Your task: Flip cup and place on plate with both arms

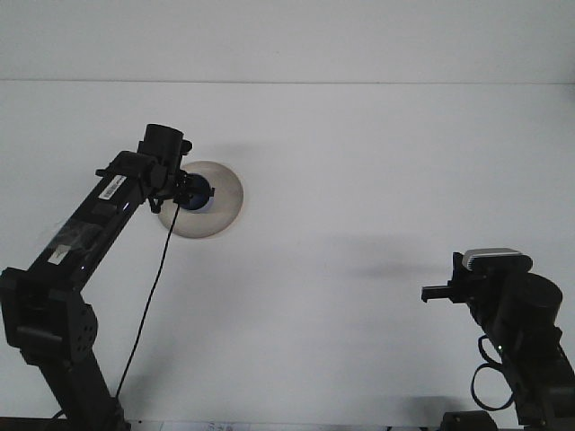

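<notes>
**Cup over the plate, release not yet safe**

Letting go too early or off-centre could tip the blue cup (199, 191) or roll it off the grey plate (216, 211) onto the white desk (359, 180). The left hand (184, 191) grips the cup over the plate, its arm stretched forward. The right hand (436, 293) waits well apart; whether it is open is unclear.

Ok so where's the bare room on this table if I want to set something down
The widest bare stretch runs from the plate rightward to the right gripper, plus the whole far strip toward the back wall. The table is crowded only at the plate, where the left gripper and dark cup sit.
</notes>
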`<state>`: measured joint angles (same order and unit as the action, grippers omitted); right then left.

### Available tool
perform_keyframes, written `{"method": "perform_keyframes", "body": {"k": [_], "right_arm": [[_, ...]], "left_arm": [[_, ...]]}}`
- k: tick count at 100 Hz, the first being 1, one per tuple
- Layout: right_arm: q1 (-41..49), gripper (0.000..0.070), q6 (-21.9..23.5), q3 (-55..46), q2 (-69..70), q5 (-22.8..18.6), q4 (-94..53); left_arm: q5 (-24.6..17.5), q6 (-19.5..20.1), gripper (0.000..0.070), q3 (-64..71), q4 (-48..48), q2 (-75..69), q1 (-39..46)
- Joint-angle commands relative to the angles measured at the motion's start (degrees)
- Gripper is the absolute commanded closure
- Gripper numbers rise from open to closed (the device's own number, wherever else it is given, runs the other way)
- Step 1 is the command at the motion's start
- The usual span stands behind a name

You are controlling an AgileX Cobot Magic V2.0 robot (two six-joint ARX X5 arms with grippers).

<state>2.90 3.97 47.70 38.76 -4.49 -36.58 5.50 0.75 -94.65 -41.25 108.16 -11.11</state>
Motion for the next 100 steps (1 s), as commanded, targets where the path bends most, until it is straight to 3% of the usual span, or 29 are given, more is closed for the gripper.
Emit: {"method": "perform_keyframes", "body": {"k": [1, 14, 23, 52, 62, 83, 100], "right_arm": [[0.04, 0.07, 0.76, 0.5, 0.35, 0.0, 0.61], [0.04, 0.07, 0.76, 0.5, 0.35, 0.0, 0.59], [0.04, 0.07, 0.76, 0.5, 0.35, 0.0, 0.55], [0.04, 0.07, 0.76, 0.5, 0.35, 0.0, 0.5], [0.04, 0.07, 0.76, 0.5, 0.35, 0.0, 0.52], [0.04, 0.07, 0.72, 0.5, 0.33, 0.02, 0.5], [0.04, 0.07, 0.72, 0.5, 0.33, 0.02, 0.59]], "left_arm": [[-0.42, 0.13, 0.0519, -1.64, 0.57, 0.96, -0.09], [-0.42, 0.15, 0.0344, -2.6, 0.68, 0.96, -0.09], [-0.42, 0.39, 0.0263, -4.0, 0.63, 0.96, -0.07], [-0.44, 0.74, 0.0262, -16.55, -7.41, 0.94, 0.61], [-0.5, -1.88, 0.0262, -19.15, -10.45, -0.11, 0.61], [-0.5, -4.26, 0.0265, -18.05, -8.98, -6.49, -0.02], [-0.48, -5.25, 0.0266, -9.64, -1.68, -17.46, -1.66]]}}
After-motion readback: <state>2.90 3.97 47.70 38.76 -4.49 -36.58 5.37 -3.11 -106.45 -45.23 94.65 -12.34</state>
